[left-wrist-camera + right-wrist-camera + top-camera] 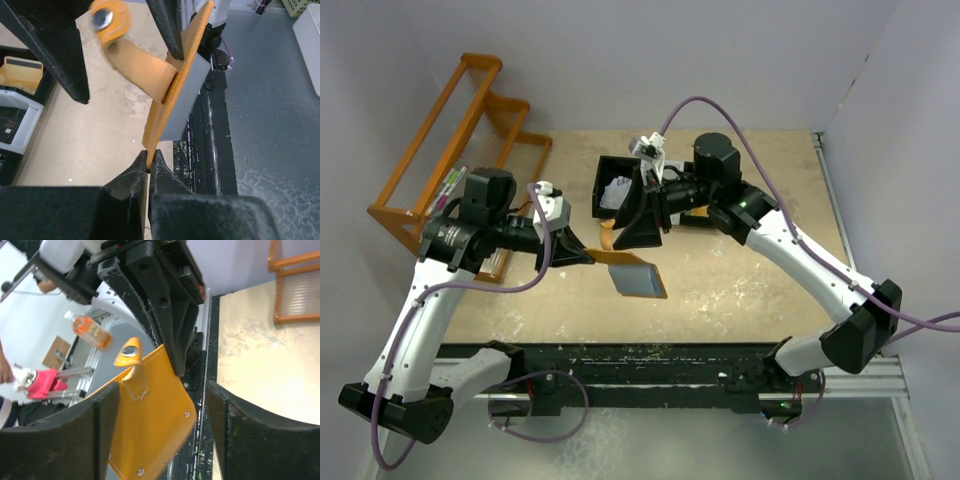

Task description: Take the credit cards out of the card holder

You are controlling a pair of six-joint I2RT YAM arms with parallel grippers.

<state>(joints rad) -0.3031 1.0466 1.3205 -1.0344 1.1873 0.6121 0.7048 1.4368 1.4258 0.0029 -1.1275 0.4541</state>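
Top external, quick check: where's the card holder (638, 278)? — Jo

Off the worktop (750, 290), held opened out over its middle, a bit toward the near edge. Pale grey inside panel faces up. — Sam

Who has it? — Jo

Left gripper (588, 257). Left wrist shows its fingers (127, 180) clenched on the holder's thin orange edge. The card holder (172, 100) runs away from the camera, with the snap tab (107, 20) flopped out to one side. — Sam

Right gripper (638, 222)? — Jo

Released. Right wrist: fingers (55, 440) spread wide, and the orange outer face of the card holder (150, 415) sits between them with a clear gap to one finger. Can't tell if the other touches it. — Sam

Credit cards? — Jo

Can't make out any in the holder from these angles. Left wrist has a flat tan piece (22, 74) with a dark stripe lying in the black tray (44, 87). Can't tell if it's a card. — Sam

Rest of the worktop? — Jo

Black tray (610, 168) at the middle of the far edge, white scraps (617, 192) in it, right beside the right gripper. Orange rack (505, 103) at the far left corner. — Sam
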